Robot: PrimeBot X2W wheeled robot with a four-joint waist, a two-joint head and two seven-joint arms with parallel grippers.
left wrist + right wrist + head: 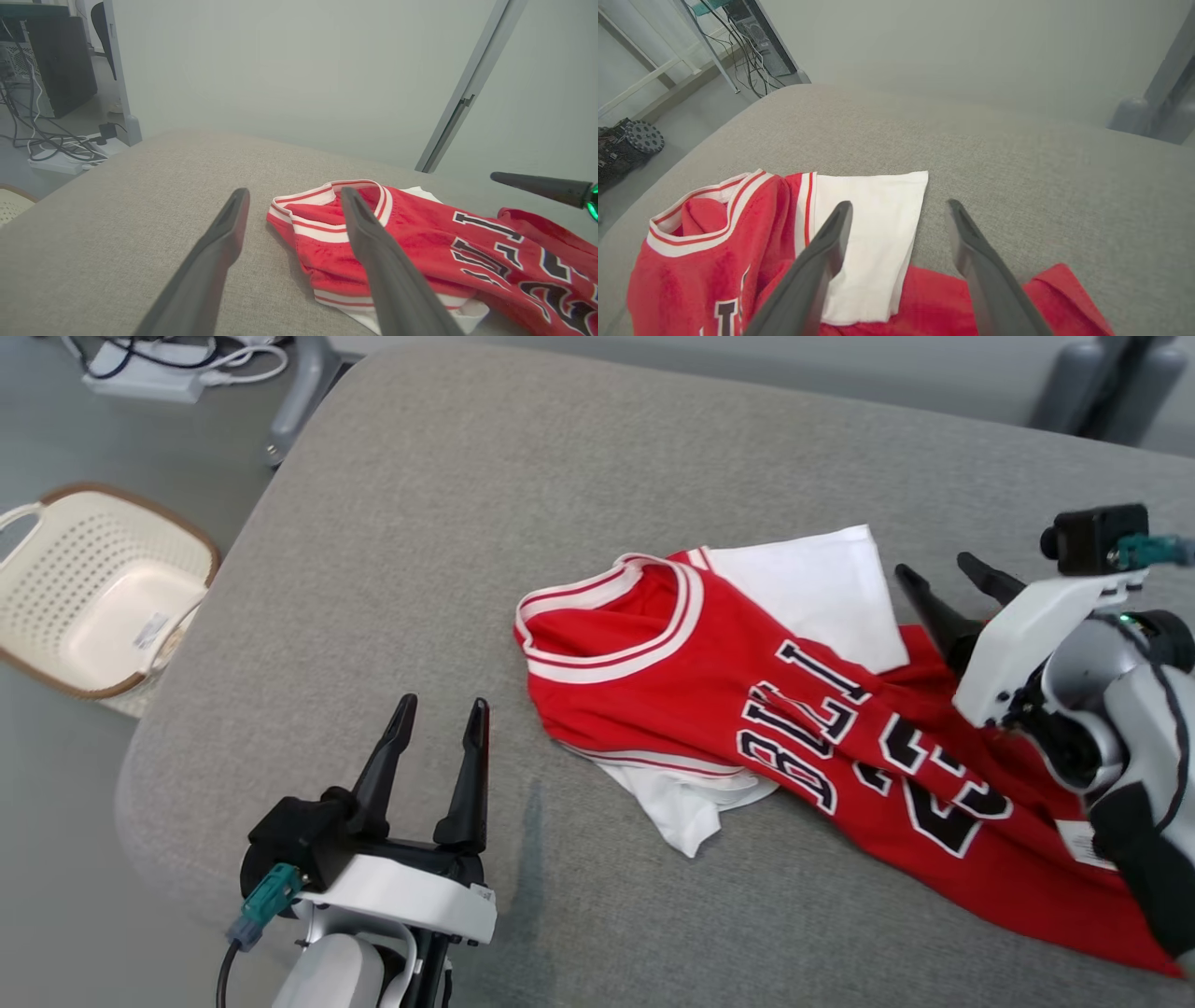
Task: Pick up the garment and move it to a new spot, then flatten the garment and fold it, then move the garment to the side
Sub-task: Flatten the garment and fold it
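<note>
Garment: red jersey (709, 709), white sleeves, crumpled, lettering up, on the right half of the grey padded worktop (420, 523)
Left gripper (443, 705): jaws wide apart, holding nothing, near the near-left corner, beside the collar
Right gripper (934, 565): jaws wide apart, empty, tips by the white sleeve
Basket (56, 551): cream, on the floor off the left edge

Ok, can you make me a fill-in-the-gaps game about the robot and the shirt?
The jersey lying on the grey cushion is mostly ____ in colour.
The left gripper and the right gripper both have their fingers ____.
The basket stands on the robot's ____ side.
The sleeve near the right gripper is ____ in colour.
Missing words: red; open; left; white.
</note>
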